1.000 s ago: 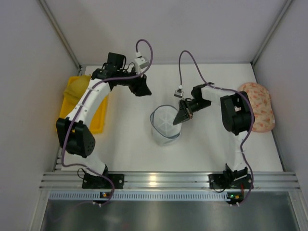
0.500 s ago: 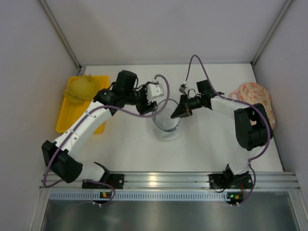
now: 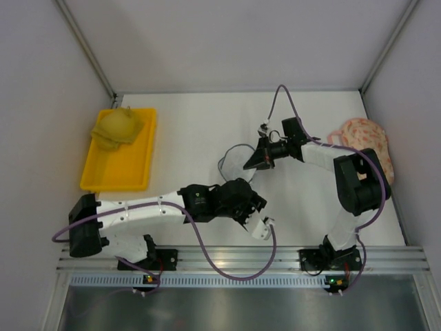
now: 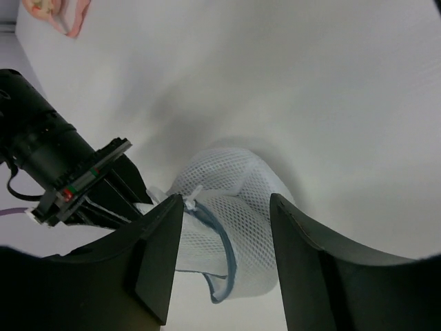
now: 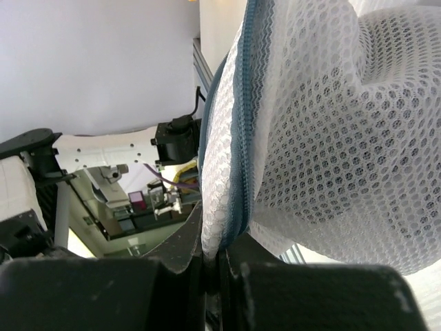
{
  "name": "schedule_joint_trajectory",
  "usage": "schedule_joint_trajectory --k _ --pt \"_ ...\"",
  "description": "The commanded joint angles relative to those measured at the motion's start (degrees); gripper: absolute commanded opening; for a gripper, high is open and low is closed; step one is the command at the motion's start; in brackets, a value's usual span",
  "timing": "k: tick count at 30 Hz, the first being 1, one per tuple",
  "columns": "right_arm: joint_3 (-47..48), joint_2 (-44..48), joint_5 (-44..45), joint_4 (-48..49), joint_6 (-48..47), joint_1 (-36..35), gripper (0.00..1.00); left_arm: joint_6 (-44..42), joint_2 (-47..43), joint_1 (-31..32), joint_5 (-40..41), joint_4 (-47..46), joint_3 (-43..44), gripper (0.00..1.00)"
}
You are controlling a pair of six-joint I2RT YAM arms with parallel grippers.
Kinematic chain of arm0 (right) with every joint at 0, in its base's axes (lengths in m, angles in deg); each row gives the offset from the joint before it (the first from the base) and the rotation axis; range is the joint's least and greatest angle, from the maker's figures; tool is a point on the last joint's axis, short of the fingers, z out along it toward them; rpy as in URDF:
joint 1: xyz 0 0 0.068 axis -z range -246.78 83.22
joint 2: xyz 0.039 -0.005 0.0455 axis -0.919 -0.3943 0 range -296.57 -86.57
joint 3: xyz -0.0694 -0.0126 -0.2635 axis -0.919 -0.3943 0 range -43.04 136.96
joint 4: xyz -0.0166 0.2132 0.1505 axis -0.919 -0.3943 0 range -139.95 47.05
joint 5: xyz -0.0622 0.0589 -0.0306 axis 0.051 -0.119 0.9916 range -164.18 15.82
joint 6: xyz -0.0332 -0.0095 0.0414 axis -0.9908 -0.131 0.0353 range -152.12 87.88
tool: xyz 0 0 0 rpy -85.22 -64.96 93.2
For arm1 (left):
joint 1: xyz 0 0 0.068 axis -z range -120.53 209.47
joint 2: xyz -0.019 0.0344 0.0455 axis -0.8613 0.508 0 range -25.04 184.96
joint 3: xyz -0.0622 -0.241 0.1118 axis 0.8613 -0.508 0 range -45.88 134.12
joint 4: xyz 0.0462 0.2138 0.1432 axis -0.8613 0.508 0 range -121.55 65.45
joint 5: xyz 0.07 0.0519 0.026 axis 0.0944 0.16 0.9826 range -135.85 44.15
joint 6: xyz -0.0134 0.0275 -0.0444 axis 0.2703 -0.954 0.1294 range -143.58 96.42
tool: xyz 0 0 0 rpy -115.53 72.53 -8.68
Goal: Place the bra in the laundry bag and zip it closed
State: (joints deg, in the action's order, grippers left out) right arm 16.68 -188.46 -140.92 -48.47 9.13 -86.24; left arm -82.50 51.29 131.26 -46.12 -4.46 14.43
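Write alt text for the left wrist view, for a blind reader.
A white mesh laundry bag sits on a white table, its rim pinched by the right gripper. The open left gripper frames it in the foreground; a pink floral bra shows top left.

No legible text, numbers, brand marks or signs in any view. Closest candidates:
- The black right gripper [image 4: 148, 205] has a thin strip [image 4: 71, 194] with red and green specks along its body edge, too small to read.
- The white see-through mesh laundry bag [image 4: 241, 200] has a small white tab [image 4: 194, 204] at its dark zipper rim, with nothing readable on it.
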Motion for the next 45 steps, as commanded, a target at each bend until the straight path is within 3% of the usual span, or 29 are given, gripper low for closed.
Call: schedule_joint_trajectory --k 1,7,17,21,24,25,27,28,32,37,45 --pt "-1.01 1.42 1.26 3.76 3.74 -1.28 0.0 -5.42 3.45 2.04 11.69 -12.93 -0.9 0.58" --pt "-2.94 2.57 1.53 7.45 7.78 -1.98 0.0 -7.26 9.26 2.74 19.07 -19.44 -1.25 0.57" --pt "-3.47 3.45 1.79 8.33 9.72 -2.07 0.0 -5.86 17.35 2.48 24.96 -18.14 1.21 0.56" --pt "-3.91 3.89 2.23 7.72 9.02 -2.07 0.0 -4.1 20.16 1.25 28.04 -16.81 3.67 0.5" --pt "-3.83 4.24 2.84 5.79 6.92 -2.07 0.0 -2.96 20.43 -0.16 28.92 -16.72 5.25 0.35" --pt "-3.83 4.15 3.02 5.7 5.95 -2.07 0.0 -2.35 19.74 -0.33 28.75 -16.55 5.51 0.22" --pt "-3.21 3.8 3.37 3.85 5.15 -2.07 0.0 -1.56 17.9 -0.6 26.92 -15.85 5.6 0.11" --pt "-2.95 3.54 3.46 3.59 4.72 -1.98 0.0 -1.12 17.27 -0.51 26.12 -15.23 5.69 0.0" --pt "-0.23 2.92 4.34 1.48 2.96 -1.54 0.0 3.62 13.41 -0.51 20.15 -9.97 5.34 0.0" --pt "1.1 2.66 4.95 0.68 1.81 0.74 0.0 15.56 8.57 -0.95 14.61 -5.48 4.99 0.0" --pt "0.57 2.57 4.43 1.56 1.81 3.03 0.0 31.65 4.44 -4.46 8.98 -3.71 2.97 0.0"
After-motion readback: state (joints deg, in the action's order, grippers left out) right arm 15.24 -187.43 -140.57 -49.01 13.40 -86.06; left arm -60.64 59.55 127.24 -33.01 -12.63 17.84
